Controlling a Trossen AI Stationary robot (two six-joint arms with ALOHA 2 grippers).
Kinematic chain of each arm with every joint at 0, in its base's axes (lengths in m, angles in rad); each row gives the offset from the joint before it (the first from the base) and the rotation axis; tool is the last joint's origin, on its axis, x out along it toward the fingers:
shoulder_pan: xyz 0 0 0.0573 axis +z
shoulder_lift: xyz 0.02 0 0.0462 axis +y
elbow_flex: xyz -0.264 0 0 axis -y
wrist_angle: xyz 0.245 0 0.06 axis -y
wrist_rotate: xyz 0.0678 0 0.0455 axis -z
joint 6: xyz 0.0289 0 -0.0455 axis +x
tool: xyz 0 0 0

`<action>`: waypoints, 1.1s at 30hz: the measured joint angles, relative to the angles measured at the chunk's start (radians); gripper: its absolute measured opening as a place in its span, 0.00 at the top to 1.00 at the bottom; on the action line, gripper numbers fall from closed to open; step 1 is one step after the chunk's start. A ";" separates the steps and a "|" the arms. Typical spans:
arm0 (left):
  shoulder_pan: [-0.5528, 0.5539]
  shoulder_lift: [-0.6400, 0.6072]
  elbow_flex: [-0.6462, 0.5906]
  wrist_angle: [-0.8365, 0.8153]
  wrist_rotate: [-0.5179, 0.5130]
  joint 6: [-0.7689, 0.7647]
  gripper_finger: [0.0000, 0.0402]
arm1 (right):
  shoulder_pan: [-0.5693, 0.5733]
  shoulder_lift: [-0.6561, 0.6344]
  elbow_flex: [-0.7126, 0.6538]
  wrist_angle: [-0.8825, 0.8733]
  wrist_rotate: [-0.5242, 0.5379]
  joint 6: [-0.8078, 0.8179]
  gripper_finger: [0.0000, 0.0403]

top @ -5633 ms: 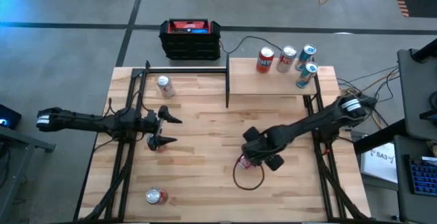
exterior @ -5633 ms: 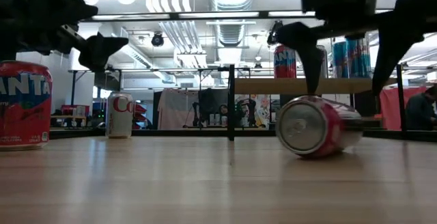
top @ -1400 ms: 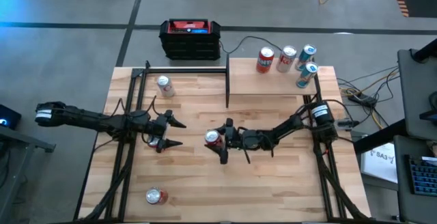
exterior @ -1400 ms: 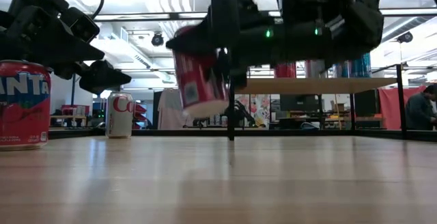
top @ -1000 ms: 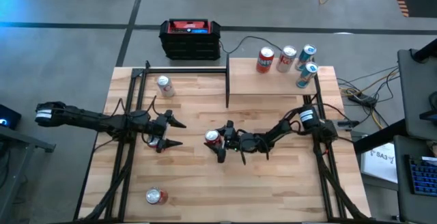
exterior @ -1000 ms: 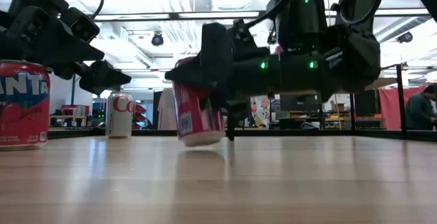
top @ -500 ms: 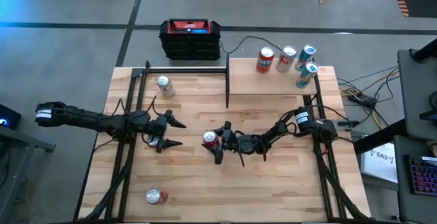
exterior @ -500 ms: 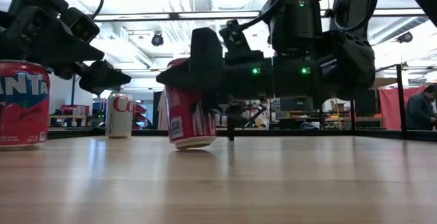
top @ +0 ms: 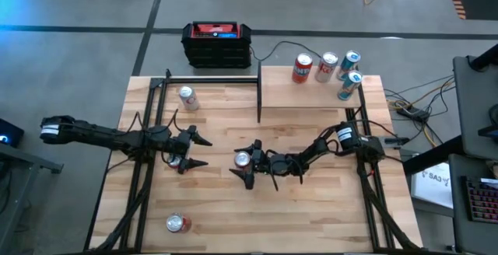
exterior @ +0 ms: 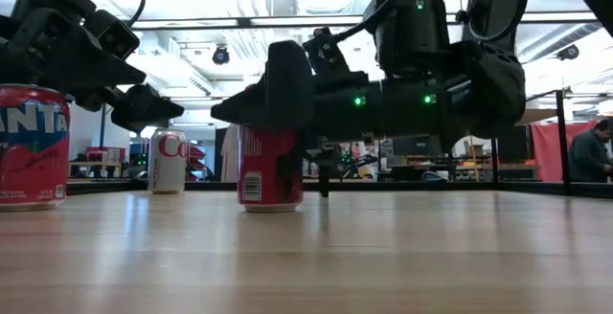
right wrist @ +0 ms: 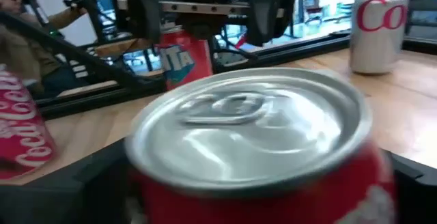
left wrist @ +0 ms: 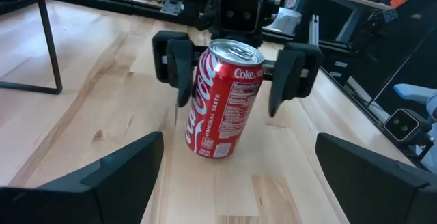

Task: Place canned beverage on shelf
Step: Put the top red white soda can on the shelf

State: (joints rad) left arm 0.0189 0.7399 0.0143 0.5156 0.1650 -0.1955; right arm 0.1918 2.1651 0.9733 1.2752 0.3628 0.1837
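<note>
The right gripper (top: 243, 164) reaches low across the wooden tabletop (top: 226, 208) with its dark fingers spread to either side of a red Coca-Cola can (top: 242, 159); the left wrist view shows a gap between each finger and the can wall, so the fingers are parted and not pressing. The can (left wrist: 224, 99) stands upright on the boards, silver lid up, white script and a barcode panel facing the left arm. It sits in front of the shelf (top: 311, 96), near the shelf's black corner post, and not on it. In the low view the can's top is masked by the gripper body. In the right wrist view only its lid and rim (right wrist: 249, 125) read clearly; the right fingers are barely made out there.

The shelf is a pale wood board on thin black posts. It carries four upright cans: a red one (top: 302, 68), a silver one (top: 327, 67) and two blue-and-silver ones (top: 349, 75); their labels are too small to read from above.

The left gripper (top: 190, 151) hovers well to the shelf's left, its two pointed fingers apart with nothing between them. A red Fanta can (exterior: 34, 148) stands beside it, largely hidden under the arm in the high view. A silver Diet Coke can (top: 187, 97) stands left of the shelf, and another red can (top: 177, 223) stands far from it near the table's front edge. A black-and-red box (top: 217, 43) sits on the floor behind the table.
</note>
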 joint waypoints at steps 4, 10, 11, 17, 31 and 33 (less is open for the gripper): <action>0.000 0.000 0.000 0.000 0.000 0.000 0.08 | 0.007 -0.060 0.000 -0.119 0.000 0.065 0.05; 0.000 0.000 0.000 0.000 0.000 0.000 0.08 | 0.009 -0.256 0.000 -0.604 -0.004 0.194 0.05; 0.000 0.000 0.000 0.001 0.000 0.000 0.08 | 0.012 -0.299 0.000 -0.679 -0.004 0.204 0.05; 0.000 0.000 0.000 0.000 0.000 0.000 0.08 | 0.027 -0.505 -0.040 -0.893 -0.086 0.209 0.05; 0.000 0.005 0.000 0.007 0.000 0.000 0.08 | 0.038 -0.818 -0.512 -0.508 -0.214 0.219 0.05; 0.000 0.006 0.000 0.006 0.000 0.000 0.08 | 0.037 -0.841 -0.561 -0.450 -0.213 0.190 0.05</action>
State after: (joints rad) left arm 0.0186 0.7459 0.0143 0.5217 0.1653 -0.1960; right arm 0.2291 1.3240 0.4123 0.8256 0.1493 0.3736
